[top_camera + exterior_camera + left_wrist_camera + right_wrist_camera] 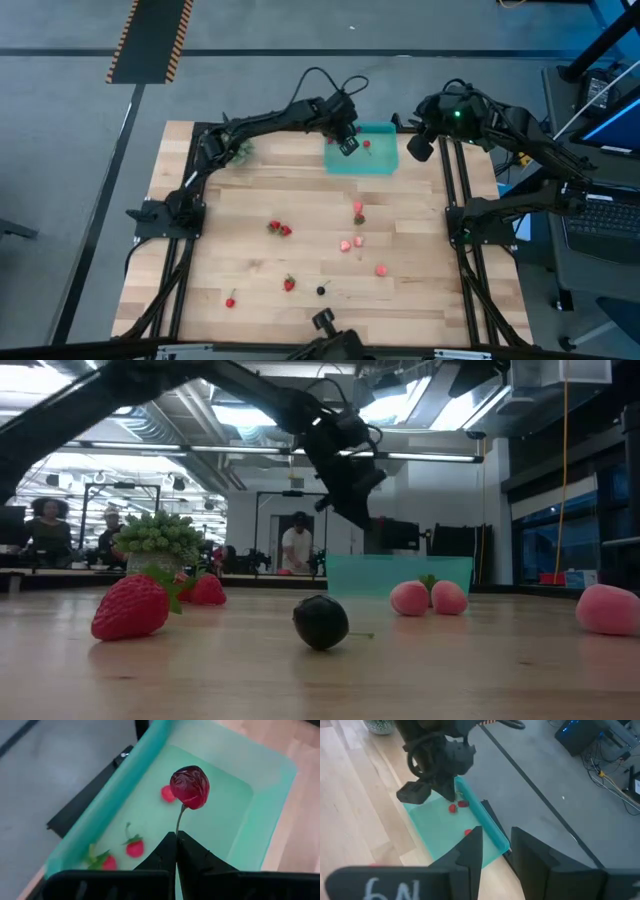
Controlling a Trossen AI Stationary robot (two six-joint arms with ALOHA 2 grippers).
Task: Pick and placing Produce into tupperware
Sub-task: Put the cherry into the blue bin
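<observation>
My left gripper [349, 146] hangs over the teal tray [383, 162] at the table's far edge, shut on a dark red cherry [189, 786]. Inside the tray [225, 810] lie three small red fruit pieces [134, 848]. My right gripper [496, 834] is open and empty, just off the tray's right end, above the table's far right corner. More fruit lies scattered on the wooden table: strawberries [279, 229], pink pieces [350, 243] and a dark berry [321, 290]. The low view shows a strawberry [130, 607], the dark berry [320, 622] and pink pieces [428, 598] in front of the tray [400, 574]. My left gripper pinches the cherry's thin stem [179, 822] near its free end, between the two fingertips. The fingers slant down from above over the tray. The cherry sticks out beyond the fingertips on its stem, lifted clear above the tray floor.
A bushy green leafy clump [240, 152] stands near the far left corner, left of the tray. Black frame rails [455, 200] run along the table's left and right sides. Bare wood lies between the tray and the scattered fruit.
</observation>
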